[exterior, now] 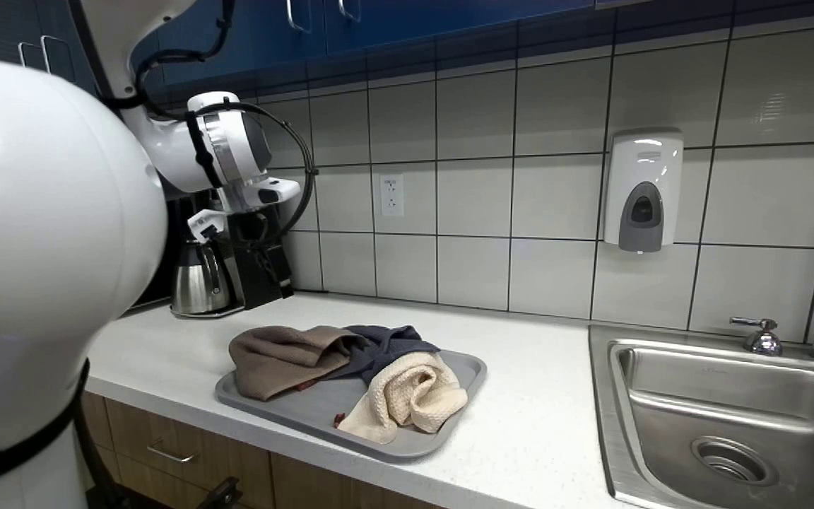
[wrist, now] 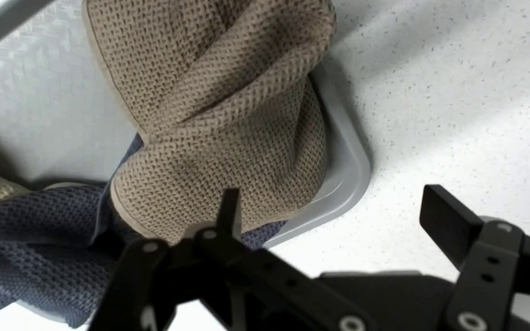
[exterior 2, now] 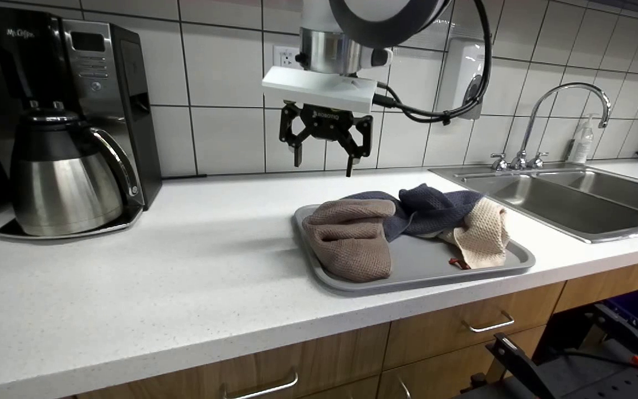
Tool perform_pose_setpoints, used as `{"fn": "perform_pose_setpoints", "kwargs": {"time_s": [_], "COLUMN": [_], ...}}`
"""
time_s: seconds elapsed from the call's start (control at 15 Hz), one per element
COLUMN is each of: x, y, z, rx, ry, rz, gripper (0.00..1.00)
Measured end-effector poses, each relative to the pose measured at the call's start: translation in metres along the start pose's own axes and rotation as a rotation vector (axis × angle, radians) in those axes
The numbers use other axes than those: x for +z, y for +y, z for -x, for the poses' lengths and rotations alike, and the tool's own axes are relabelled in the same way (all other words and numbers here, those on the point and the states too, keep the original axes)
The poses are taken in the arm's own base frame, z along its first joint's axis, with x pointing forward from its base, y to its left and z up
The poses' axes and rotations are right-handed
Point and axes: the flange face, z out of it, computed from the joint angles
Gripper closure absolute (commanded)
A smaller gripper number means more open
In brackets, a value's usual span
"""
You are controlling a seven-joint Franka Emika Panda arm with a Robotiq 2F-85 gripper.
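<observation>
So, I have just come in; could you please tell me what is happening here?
A robot arm is at work over a kitchen counter. Its gripper hangs open in the air, holding nothing, apart from everything below it. The nearest thing is a brown cloth, crumpled on a gray tray. A dark blue cloth and a cream cloth lie bunched on the same tray.

Brn towel (wrist: 219, 170): rough cloth; tray (exterior 2: 416, 260): matt plas.; sink (exterior: 721, 389): smth metal.
</observation>
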Motion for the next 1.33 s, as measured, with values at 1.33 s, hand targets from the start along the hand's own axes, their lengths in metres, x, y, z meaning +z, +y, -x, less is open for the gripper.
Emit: {"fn": "perform_pose_setpoints", "kwargs": {"time_s": [1.33], "x": [-0.052], "y": [0.125], "z": [-0.011], "rx": [-0.364], "ry": [-0.231], "rz": [-0.252], "gripper": [0.0]}}
